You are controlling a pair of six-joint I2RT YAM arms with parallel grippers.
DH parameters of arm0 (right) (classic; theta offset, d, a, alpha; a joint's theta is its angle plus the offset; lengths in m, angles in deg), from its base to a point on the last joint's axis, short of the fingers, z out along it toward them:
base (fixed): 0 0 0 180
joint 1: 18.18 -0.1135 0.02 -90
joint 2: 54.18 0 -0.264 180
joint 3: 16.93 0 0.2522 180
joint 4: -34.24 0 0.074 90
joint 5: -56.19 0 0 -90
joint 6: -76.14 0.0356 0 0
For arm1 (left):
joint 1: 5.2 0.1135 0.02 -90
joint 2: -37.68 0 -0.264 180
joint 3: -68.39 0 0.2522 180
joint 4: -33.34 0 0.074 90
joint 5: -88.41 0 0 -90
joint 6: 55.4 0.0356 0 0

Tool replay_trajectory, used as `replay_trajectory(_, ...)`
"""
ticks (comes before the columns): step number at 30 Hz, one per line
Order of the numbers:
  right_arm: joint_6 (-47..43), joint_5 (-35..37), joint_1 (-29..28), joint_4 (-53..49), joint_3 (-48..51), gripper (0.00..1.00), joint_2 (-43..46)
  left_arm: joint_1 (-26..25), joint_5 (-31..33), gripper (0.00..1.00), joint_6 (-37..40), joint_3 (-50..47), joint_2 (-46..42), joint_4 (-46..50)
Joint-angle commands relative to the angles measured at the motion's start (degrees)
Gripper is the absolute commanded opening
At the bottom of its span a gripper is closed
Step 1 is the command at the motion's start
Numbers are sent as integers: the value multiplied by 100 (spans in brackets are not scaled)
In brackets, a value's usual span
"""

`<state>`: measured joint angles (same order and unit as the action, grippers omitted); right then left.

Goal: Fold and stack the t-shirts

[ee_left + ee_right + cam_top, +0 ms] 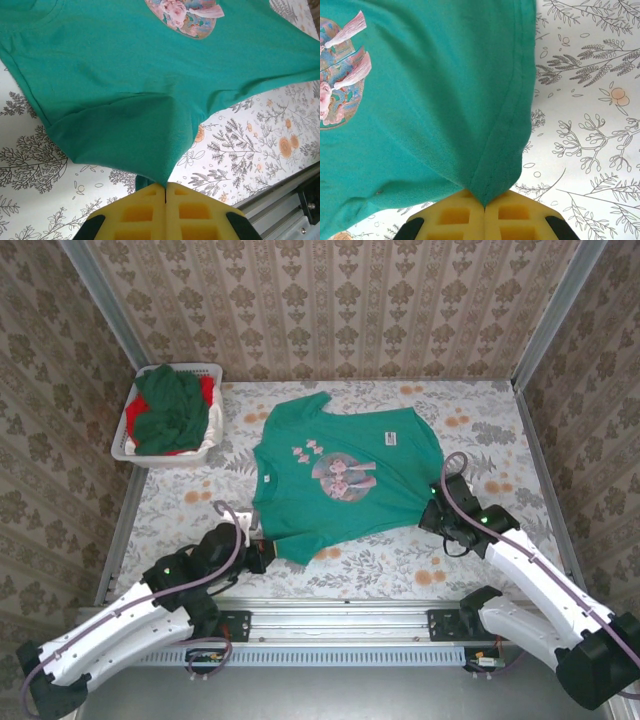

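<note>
Left gripper [165,186]: yellow pads pinched shut on the near-left sleeve of the teal-green cotton t-shirt [340,480].
Right gripper [485,205]: clamped on the same shirt's near-right hem corner.
Teal shirt: spread print-up, mid-table.
Far left: white slatted plastic basket [165,461] holding dark green shirt [170,405] and red shirt [207,390].

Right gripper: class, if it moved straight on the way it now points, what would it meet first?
The right gripper, shut on the teal shirt, would push straight into that shirt's own cloth first. Beyond the cloth lies the table, though depth is hard to judge.
</note>
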<state>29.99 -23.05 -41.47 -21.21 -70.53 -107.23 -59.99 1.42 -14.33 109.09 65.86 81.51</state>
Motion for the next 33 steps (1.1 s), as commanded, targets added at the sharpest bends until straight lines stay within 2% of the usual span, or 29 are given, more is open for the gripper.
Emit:
replay_trajectory(1, -39, 137, 17, -423, -93, 0, -40, -50, 110, 0, 150, 46, 41, 238)
replay_trajectory(4, -160, 286, 55, -435, -140, 0, -156, 11, 473, 0, 505, 286, 183, 272)
replay_trajectory(6, -279, 352, 111, -383, -282, 0, -444, 322, 544, 0, 905, 567, 544, 141)
replay_trajectory(8, -419, 340, 184, -254, -488, 0, -843, 809, 179, 0, 1411, 916, 1147, -118)
replay_trajectory(10, -561, 316, 307, -102, -733, 0, -1337, 1512, -393, 0, 1854, 1316, 1921, -427)
replay_trajectory(12, -702, 344, 422, -56, -1020, 0, -1815, 1918, -720, 0, 2237, 1732, 2703, -662)
replay_trajectory(16, -962, 377, 616, -9, -1698, 0, -2784, 2242, -804, 0, 3049, 2850, 4125, -709)
replay_trajectory(21, -1270, 599, 816, -164, -2642, 0, -3997, 2689, -1254, 0, 3771, 4186, 5731, -539)
replay_trajectory(27, -1552, 412, 1067, -63, -3381, 0, -4910, 3275, -1791, 0, 4060, 5145, 6917, -339)
replay_trajectory(33, -1705, 188, 1258, -68, -4034, 0, -5616, 3508, -2110, 0, 4228, 5972, 7990, -68)
